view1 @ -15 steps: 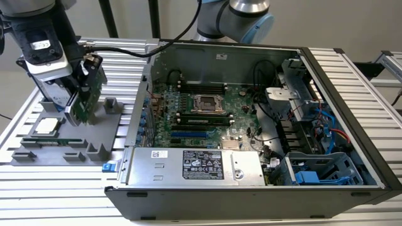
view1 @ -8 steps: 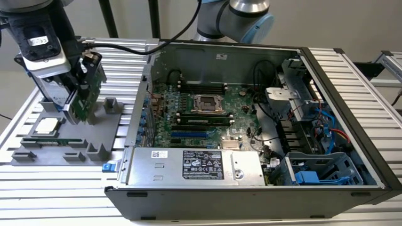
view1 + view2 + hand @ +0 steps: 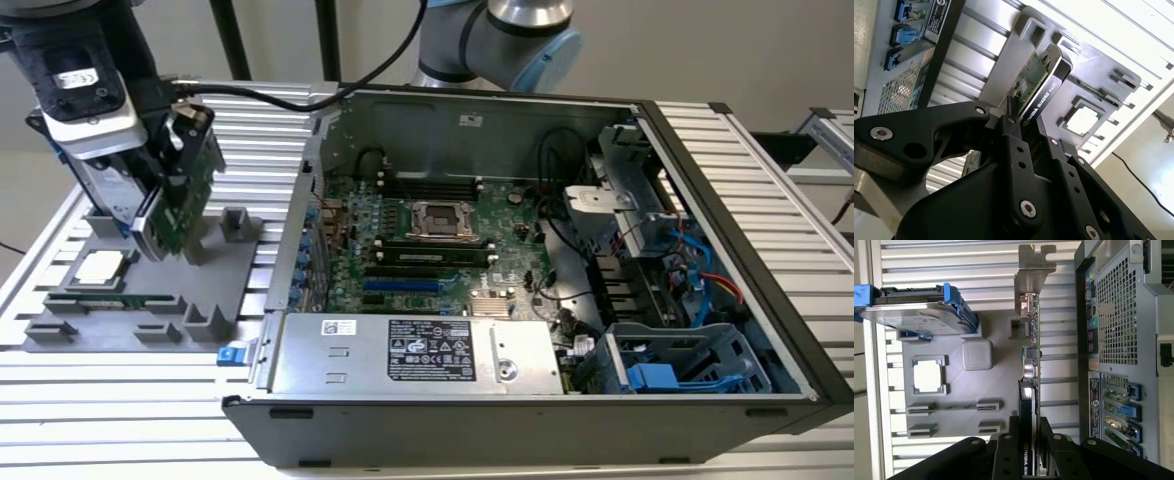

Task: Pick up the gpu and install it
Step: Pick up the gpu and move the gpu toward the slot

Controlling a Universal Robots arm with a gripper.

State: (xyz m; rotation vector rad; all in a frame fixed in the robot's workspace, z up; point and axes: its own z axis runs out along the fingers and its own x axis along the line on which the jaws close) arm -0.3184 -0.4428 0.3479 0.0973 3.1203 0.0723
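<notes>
Worktop (image 3: 107,400): ribbed metal, carrying the open computer case (image 3: 467,440) and, at the exterior view's left, a grey fixture tray (image 3: 234,285).
Tool (image 3: 1029,437): clamped across the card's two faces at its cooler end.
Gpu (image 3: 1030,355): on edge over the tray, silver bracket (image 3: 1033,262) at its free end.
Handling: likely light, stiff, fragile; pinch the flat faces, spare the connector edge.

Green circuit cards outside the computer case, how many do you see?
2. The gpu stands on edge between the fingers over the grey holder; the memory stick lies in that holder beside the processor chip. Others may be hidden.
</notes>
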